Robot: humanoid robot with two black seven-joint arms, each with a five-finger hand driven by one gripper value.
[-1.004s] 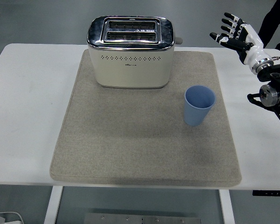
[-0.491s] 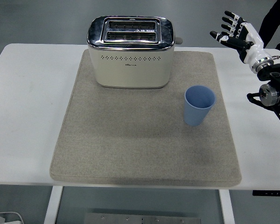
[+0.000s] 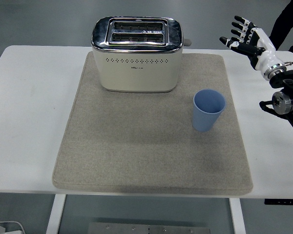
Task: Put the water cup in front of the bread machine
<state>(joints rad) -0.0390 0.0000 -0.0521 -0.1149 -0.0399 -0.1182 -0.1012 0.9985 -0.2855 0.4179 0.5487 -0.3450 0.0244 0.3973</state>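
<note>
Since the earlier frames the right hand has barely moved; nothing else has shifted. Its fingers are spread wide and hold nothing (the left arm is out of view). The blue water cup stands upright on the grey mat, in front of the toaster's right corner and off to its right, mouth up, long axis vertical. To do the reach well, the hand should probably come down beside the cup, wrap its wall at mid-height, keep it vertical, then carry it across the tabletop to the toaster's front.
</note>
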